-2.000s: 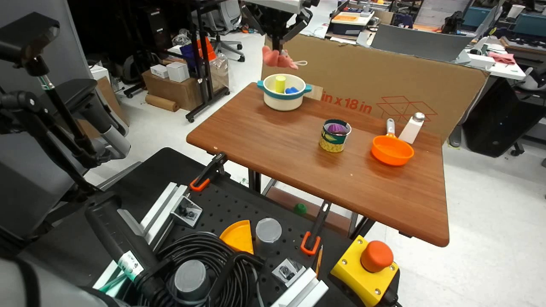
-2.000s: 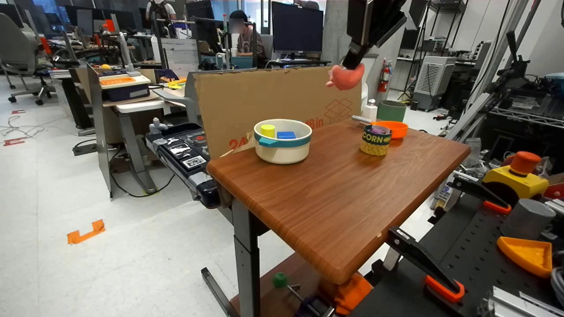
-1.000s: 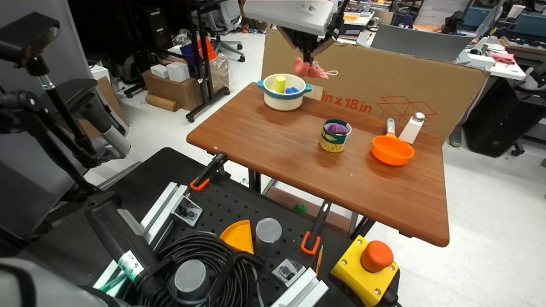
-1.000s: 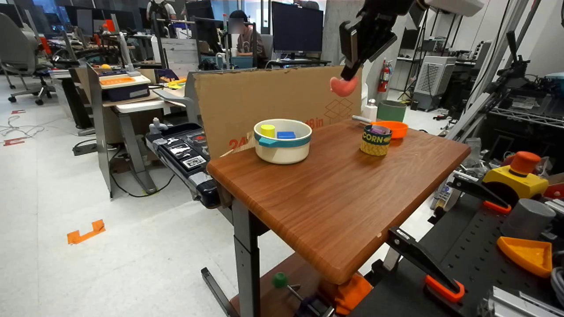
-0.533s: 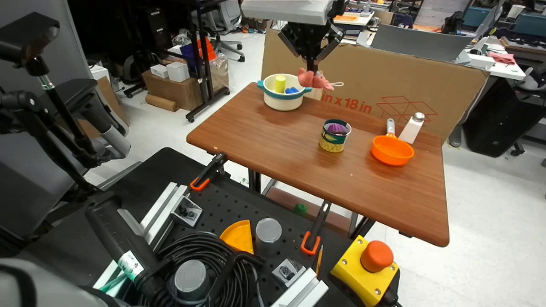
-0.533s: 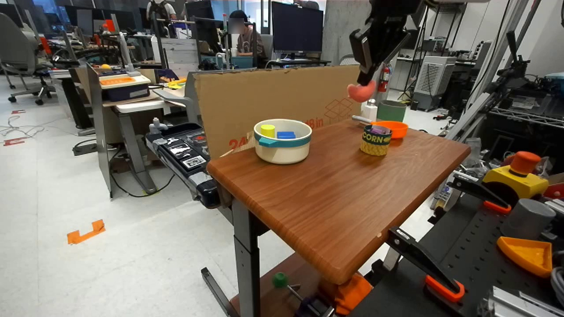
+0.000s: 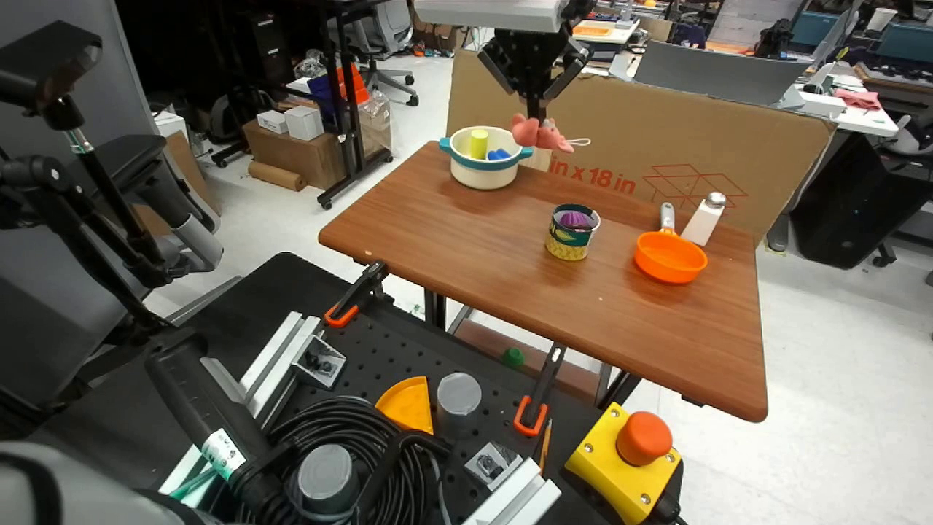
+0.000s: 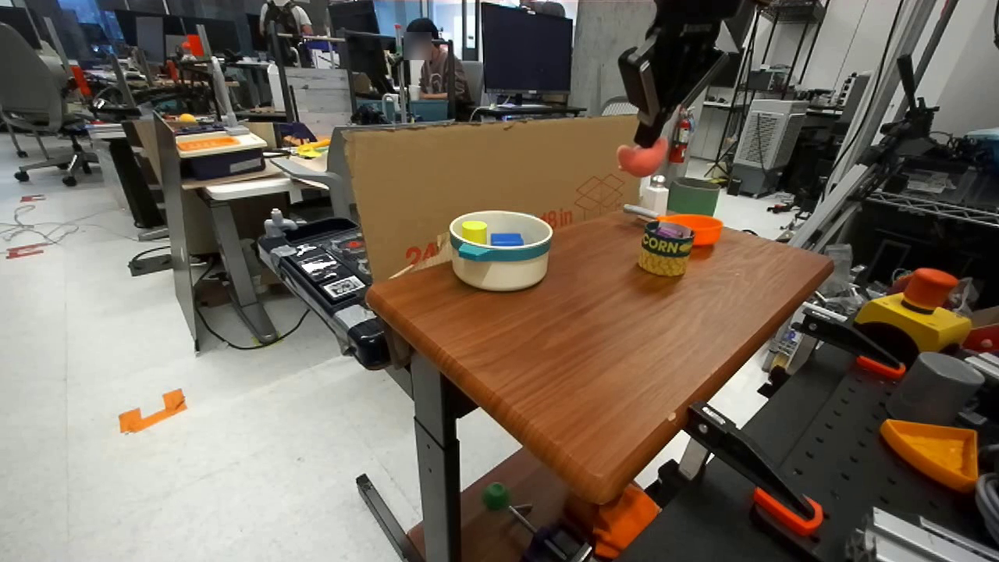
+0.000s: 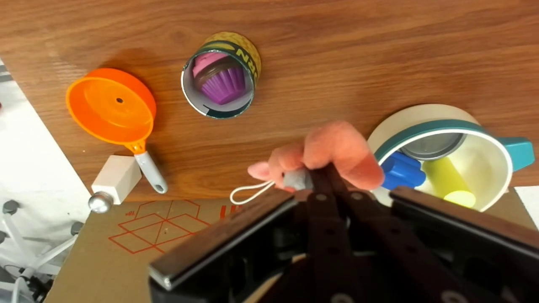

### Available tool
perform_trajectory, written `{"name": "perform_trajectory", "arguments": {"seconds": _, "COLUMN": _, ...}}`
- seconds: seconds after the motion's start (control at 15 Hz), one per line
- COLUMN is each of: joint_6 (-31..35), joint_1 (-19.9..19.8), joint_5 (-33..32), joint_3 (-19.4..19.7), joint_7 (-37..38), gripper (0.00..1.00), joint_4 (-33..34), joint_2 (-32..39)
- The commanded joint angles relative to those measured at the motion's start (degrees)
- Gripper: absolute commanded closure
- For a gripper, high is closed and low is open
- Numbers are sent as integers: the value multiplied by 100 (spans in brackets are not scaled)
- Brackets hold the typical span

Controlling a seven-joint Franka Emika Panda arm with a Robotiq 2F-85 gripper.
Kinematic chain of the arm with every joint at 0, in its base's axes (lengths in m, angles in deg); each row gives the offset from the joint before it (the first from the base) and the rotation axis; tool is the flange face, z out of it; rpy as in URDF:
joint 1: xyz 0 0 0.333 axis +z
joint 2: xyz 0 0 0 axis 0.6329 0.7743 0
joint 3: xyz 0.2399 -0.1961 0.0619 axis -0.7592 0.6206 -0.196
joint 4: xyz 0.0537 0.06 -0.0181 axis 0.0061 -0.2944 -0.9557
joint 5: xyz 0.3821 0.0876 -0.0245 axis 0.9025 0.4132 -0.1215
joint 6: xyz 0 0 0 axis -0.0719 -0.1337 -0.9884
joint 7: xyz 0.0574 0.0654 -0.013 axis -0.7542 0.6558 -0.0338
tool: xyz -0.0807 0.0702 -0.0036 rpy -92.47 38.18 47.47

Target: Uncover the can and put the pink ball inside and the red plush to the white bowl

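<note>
In an exterior view, taking the wood-grain bench (image 8: 577, 336) as centre, pale floor tiles (image 8: 156, 484) spread toward eight o'clock, a swivel chair (image 8: 31, 82) stood at ten, bright windows (image 8: 453, 23) showed at eleven, a concrete column (image 8: 599, 62) rose at twelve, and a fire extinguisher (image 8: 681, 139) appeared at one.

An orange pan (image 7: 670, 258) sits beside a shaker (image 7: 703, 221).

In an exterior view, far left: one round white bowl (image 7: 481, 177) with teal rim, containing one yellow cylinder (image 7: 479, 144), one round grey disc (image 9: 433, 146), and blue lobed pieces (image 9: 400, 170), number unclear. Pinkish-red plush toy (image 8: 641, 161) with white loop: one. Middle: one yellow, dark-banded cylindrical tin (image 7: 567, 249), holding one pink-and-purple toy cupcake (image 9: 219, 82). Right: one grey-handled orange pan (image 7: 669, 258); one silver-topped white shaker (image 7: 703, 222). Near: two black-and-orange clamps (image 7: 362, 287).
</note>
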Motion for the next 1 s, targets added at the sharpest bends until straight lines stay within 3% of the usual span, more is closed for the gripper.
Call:
{"name": "perform_trajectory", "arguments": {"seconds": 0.0, "joint_6": -367, "joint_1": 54, "joint_5": 181, "joint_3": -30, "joint_7": -117, "gripper": 100, "joint_4": 102, "joint_2": -59}}
{"name": "perform_trajectory", "arguments": {"seconds": 0.2, "joint_6": -849, "joint_1": 82, "joint_5": 249, "joint_3": -47, "joint_7": -285, "gripper": 100, "joint_4": 194, "joint_2": -19}}
{"name": "perform_trajectory", "arguments": {"seconds": 0.47, "joint_6": -1020, "joint_1": 90, "joint_5": 129, "joint_3": -35, "joint_7": -637, "gripper": 100, "joint_4": 209, "joint_2": -32}}
{"name": "perform_trajectory", "arguments": {"seconds": 0.93, "joint_6": -1536, "joint_1": 116, "joint_5": 800, "joint_3": -19, "joint_7": -2302, "gripper": 100, "joint_4": 314, "joint_2": 46}}
